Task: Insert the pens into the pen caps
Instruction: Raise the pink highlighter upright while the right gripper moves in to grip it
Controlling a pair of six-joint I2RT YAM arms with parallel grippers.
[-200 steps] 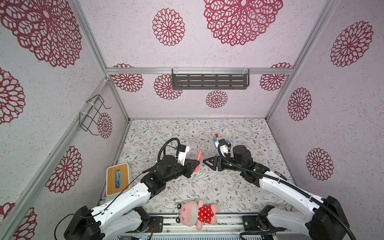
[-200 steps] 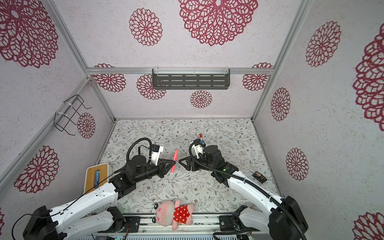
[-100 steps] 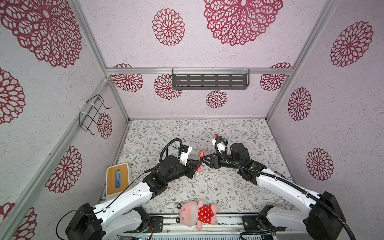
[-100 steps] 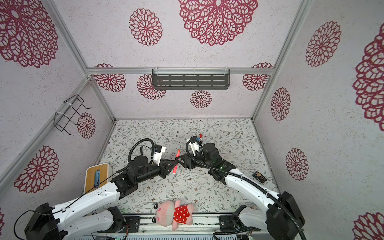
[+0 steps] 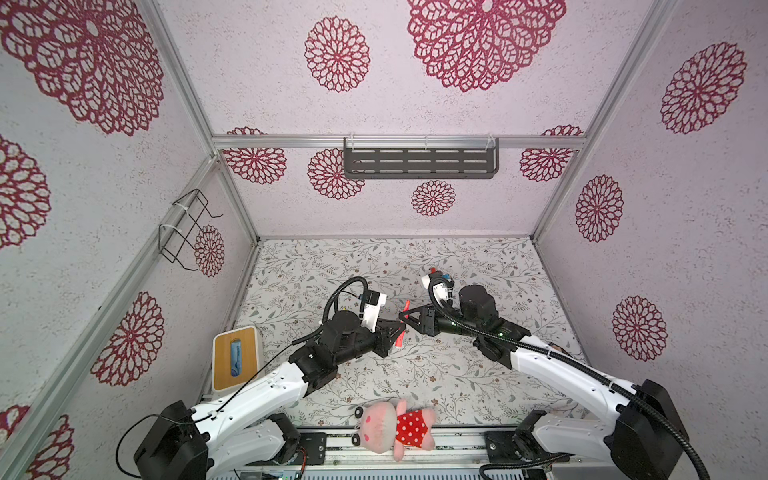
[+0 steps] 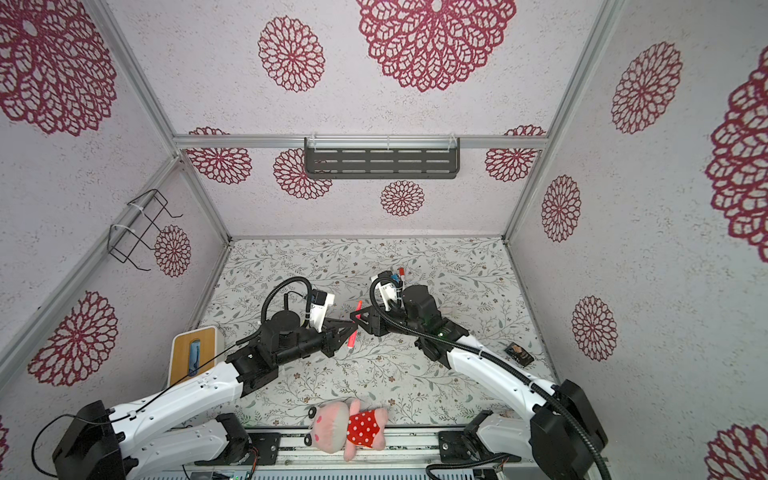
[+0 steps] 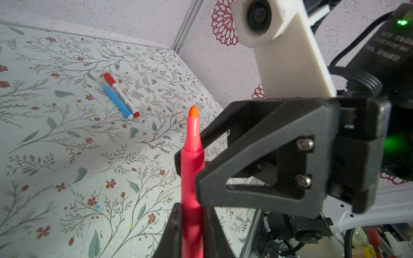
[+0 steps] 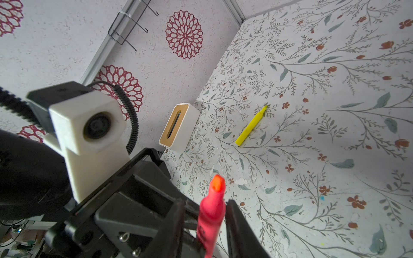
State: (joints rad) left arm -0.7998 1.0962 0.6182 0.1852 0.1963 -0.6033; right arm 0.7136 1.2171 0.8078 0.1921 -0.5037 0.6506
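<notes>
Left gripper (image 7: 192, 220) clamped on the pink-red pen (image 7: 192, 169), orange tip exposed. Right gripper (image 8: 205, 207): jaws flank the pen's upper barrel; whether they grip it cannot be told.

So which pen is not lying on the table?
The pink-red pen, clamped in the left gripper; the blue pen, white pen and yellow pen lie flat.

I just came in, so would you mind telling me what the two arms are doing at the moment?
The left gripper is shut on an uncapped pink-red pen, held tip up above the table. The right gripper has its jaws on either side of the pen's upper part; whether they pinch it is unclear. A blue pen, a white-barrelled pen and a yellow pen lie on the table.
</notes>
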